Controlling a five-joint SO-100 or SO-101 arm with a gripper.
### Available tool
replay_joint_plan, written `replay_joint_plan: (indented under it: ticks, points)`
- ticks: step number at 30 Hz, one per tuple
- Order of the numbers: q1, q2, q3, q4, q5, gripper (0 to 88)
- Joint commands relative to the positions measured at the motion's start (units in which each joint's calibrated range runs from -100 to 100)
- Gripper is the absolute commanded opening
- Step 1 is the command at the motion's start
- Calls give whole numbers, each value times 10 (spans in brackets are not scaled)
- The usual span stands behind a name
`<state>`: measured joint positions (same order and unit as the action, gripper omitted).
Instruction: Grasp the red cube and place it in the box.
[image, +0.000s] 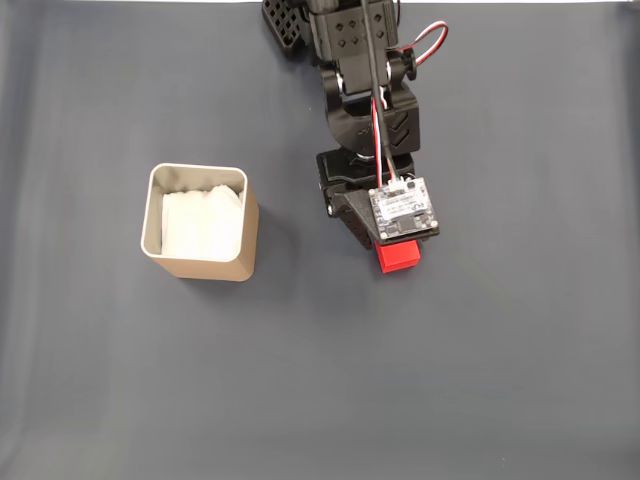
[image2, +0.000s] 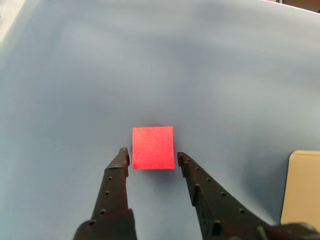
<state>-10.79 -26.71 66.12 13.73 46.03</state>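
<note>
The step in hand is the approach to the grasp; nothing is lifted and the box (image: 240, 255) holds no cube.

The table (image: 500, 380) is a plain dark grey-blue sheet. The arm (image: 362, 90) reaches down from the top of the fixed view, black, with red and white wires running to a small circuit board at its wrist.

The box stands left of the arm in the fixed view, well apart from it. It is square and tan with rounded corners, a thin silvery rim and a white lining inside. In the wrist view only a tan corner of it shows at the right edge.

The gripper (image2: 152, 161) has its two fingers spread open, holding nothing. In the wrist view their tips sit just at the near corners of the cube (image2: 153, 147), one on each side, and whether they touch it I cannot tell.

The cube rests on the table, partly hidden under the wrist in the fixed view. It is small, bright red, plain-faced and sharp-edged, square to the gripper.

Judging from this, the next move calls for pushing forward and down until the fingers straddle the cube's sides, then closing squarely. Afterwards come a lift and a carry across to the box.
</note>
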Motion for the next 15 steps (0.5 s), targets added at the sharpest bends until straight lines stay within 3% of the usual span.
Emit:
replay_joint_plan:
  ticks: [1,9,15]
  points:
    - [-3,3,-5,-14,4,244]
    - [-2,6,-5,-25,6,214]
    - [-6,7,-9,-20,13,135]
